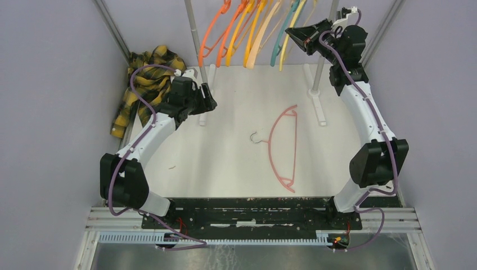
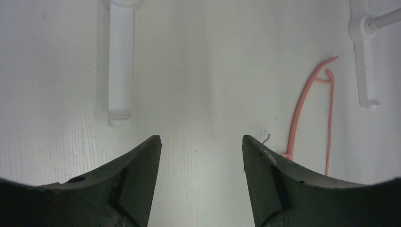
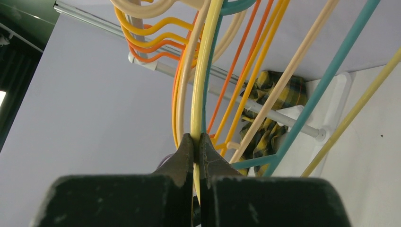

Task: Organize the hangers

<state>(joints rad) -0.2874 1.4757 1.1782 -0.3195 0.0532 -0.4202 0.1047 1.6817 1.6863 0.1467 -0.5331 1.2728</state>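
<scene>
Gripping the pale yellow hanger (image 3: 201,71) on its thin shoulder bar, the right pincer (image 3: 195,141) is clenching it among the other hangers (image 1: 247,34), which are hanging bunched on the rail (image 3: 298,122) at the far side of the table (image 1: 225,163). The step in hand appears to be settling or spacing this hanger on the rail. To do it well, the operator should be moving the hanger along the rail axis only, keeping the bar square between the fingers so that it is not twisting. The neighbouring teal and orange strands are lying close against it, and a sideways pull is likely to be dragging them along or lifting a hook off the rail. The left pincer (image 2: 202,142) is hanging released, jaws wide apart, low over the table near a white pole foot (image 2: 120,71). One pink hanger (image 1: 284,149) is lying flat on the table, well apart from the rail and to the right of the left pincer. It is awaiting pickup, so the task is judged mostly done but not finished.
</scene>
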